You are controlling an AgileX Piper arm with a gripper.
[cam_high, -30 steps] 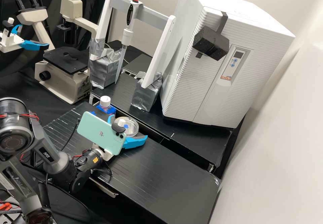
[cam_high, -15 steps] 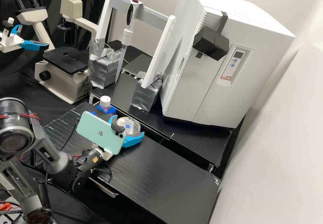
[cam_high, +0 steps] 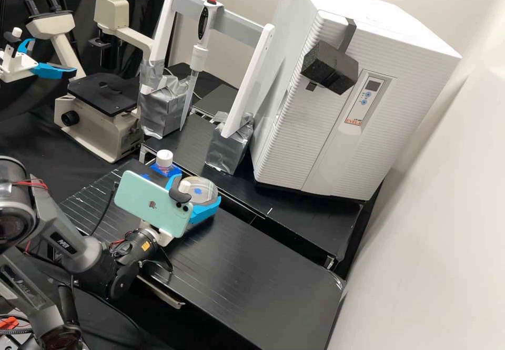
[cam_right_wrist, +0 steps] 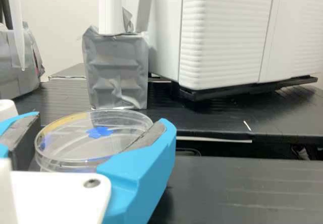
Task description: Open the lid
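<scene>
In the high view the gripper [cam_high: 195,191] is low over the front bench, behind a mint-green phone on the wrist. Its blue fingers stand on opposite sides of the clear round lid [cam_high: 201,185], shut on it. The wrist view has the gripper [cam_right_wrist: 97,124] with a dark pad at either side of the lid [cam_right_wrist: 75,139], which lies nearly level and bears a blue mark [cam_right_wrist: 99,131]. A second clear rim runs close under the lid's edge; I cannot tell whether the dish bottom is apart from it.
A white-capped bottle [cam_high: 164,158] in a blue holder stands just behind the phone. Farther back are a taped pipette stand [cam_high: 229,147], a microscope [cam_high: 94,124] and a large white incubator [cam_high: 336,129]. A gap separates the front bench [cam_high: 263,271] from the rear one.
The fingers have drawn together around the lid. Arm, phone and gripper have since moved slightly left and up in the high view, and the lid has shifted with them.
</scene>
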